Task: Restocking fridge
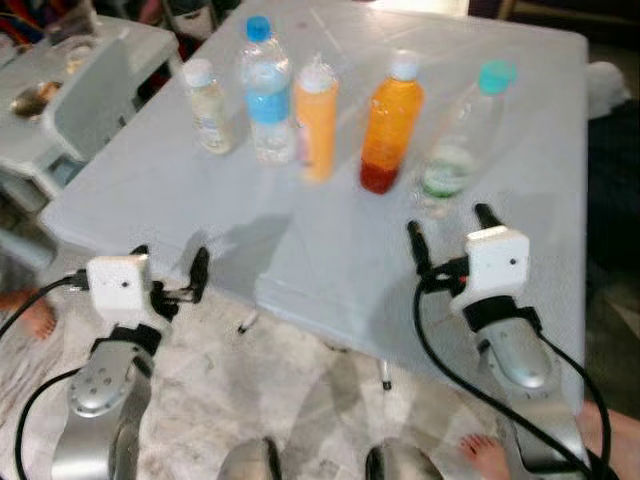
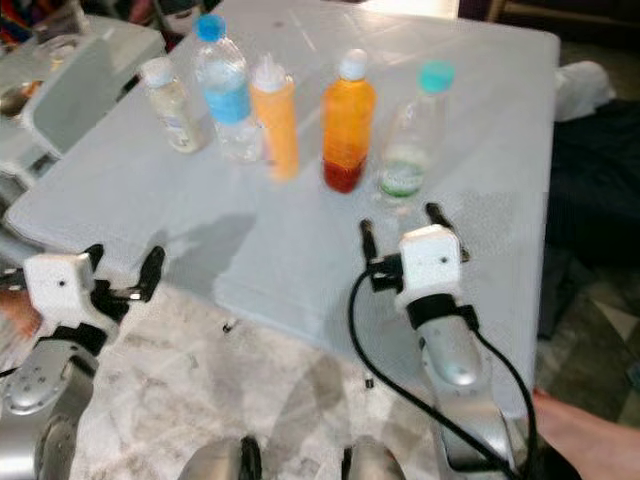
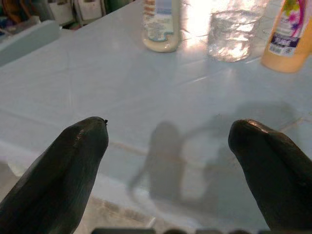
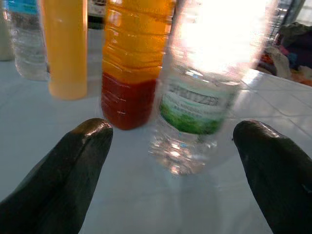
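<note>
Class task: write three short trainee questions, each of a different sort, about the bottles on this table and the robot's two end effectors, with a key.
1. How many bottles stand on the table?
2. True or false: the right end effector is shut on the green-label bottle.
3. Which bottle is nearest the right end effector: A the blue-cap bottle, B the green-label bottle, C the white-cap pale bottle?

Key
1. Five: the three named above, the orange squeeze bottle and the orange-and-red drink bottle.
2. False; it is open, short of the bottle. The left end effector is open too, at the table's near edge.
3. B
</note>
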Motion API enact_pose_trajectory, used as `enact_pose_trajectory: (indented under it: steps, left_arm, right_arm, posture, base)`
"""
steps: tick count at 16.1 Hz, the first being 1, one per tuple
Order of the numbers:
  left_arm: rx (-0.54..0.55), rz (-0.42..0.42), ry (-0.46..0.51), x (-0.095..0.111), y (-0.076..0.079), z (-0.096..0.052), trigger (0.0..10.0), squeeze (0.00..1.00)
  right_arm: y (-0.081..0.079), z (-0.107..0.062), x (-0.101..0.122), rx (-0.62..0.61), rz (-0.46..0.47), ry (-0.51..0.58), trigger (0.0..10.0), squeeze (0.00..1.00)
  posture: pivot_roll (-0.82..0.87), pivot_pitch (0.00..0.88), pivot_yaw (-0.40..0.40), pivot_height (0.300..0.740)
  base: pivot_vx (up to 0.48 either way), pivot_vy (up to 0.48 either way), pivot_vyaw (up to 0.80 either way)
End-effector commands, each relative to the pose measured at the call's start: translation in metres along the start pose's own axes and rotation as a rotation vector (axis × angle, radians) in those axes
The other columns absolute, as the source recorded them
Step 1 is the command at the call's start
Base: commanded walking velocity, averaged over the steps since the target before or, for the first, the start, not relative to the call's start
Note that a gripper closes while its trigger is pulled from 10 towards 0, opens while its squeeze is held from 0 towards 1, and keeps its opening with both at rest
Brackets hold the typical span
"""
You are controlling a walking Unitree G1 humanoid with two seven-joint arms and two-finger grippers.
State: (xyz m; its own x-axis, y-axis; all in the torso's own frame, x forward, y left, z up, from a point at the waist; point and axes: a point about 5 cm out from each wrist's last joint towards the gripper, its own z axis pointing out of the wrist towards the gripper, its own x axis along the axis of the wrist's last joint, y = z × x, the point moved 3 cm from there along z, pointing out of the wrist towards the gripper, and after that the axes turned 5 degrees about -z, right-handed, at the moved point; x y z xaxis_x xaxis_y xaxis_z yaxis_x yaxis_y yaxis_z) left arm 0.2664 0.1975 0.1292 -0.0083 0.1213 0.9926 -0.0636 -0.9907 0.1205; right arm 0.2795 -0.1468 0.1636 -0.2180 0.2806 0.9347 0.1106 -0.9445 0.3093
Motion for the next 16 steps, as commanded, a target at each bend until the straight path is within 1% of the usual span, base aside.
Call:
enact_pose_trajectory:
  steps: [1, 6, 10, 11, 13, 15, 16]
  left_arm:
    - [-0.012, -0.004, -0.006, -0.002, 0.003, -0.002, 10.0, 0.00]
    - [-0.012, -0.014, -0.002, -0.002, 0.004, -0.003, 10.0, 0.00]
    - [-0.016, -0.013, -0.003, -0.003, 0.005, -0.002, 10.0, 0.00]
    - [-0.017, -0.013, -0.004, -0.003, 0.005, -0.001, 10.0, 0.00]
    - [-0.019, -0.013, -0.004, -0.004, 0.006, -0.001, 10.0, 0.00]
    - [-0.023, -0.014, -0.005, -0.004, 0.008, -0.001, 10.0, 0.00]
    - [-0.025, -0.013, -0.005, -0.004, 0.008, -0.001, 10.0, 0.00]
  right_arm:
    - [0.002, -0.005, 0.000, 0.003, -0.012, -0.007, 10.0, 0.00]
    - [-0.006, -0.007, -0.001, 0.029, -0.016, -0.007, 10.0, 0.00]
    - [-0.004, 0.003, 0.014, 0.049, -0.052, 0.066, 10.0, 0.00]
    - [-0.001, 0.012, 0.023, 0.036, -0.036, 0.089, 10.0, 0.00]
    - [0.003, 0.025, 0.038, 0.035, -0.058, 0.145, 10.0, 0.00]
    - [0.015, 0.040, 0.055, 0.004, -0.097, 0.208, 10.0, 0.00]
    - [0.024, 0.049, 0.063, -0.020, -0.130, 0.237, 10.0, 0.00]
  posture:
    - [-0.07, 0.167, 0.062, 0.740]
    - [-0.06, 0.181, 0.058, 0.740]
    - [-0.06, 0.180, 0.064, 0.740]
    - [-0.06, 0.183, 0.065, 0.740]
    - [-0.06, 0.185, 0.067, 0.740]
    - [-0.06, 0.186, 0.068, 0.740]
    - [-0.06, 0.186, 0.069, 0.740]
  base:
    - [0.240, 0.000, 0.00]
    - [0.000, 0.000, 0.00]
    - [0.000, 0.000, 0.00]
    - [0.000, 0.000, 0.00]
    - [0.000, 0.000, 0.00]
    - [0.000, 0.000, 0.00]
    - [0.000, 0.000, 0.00]
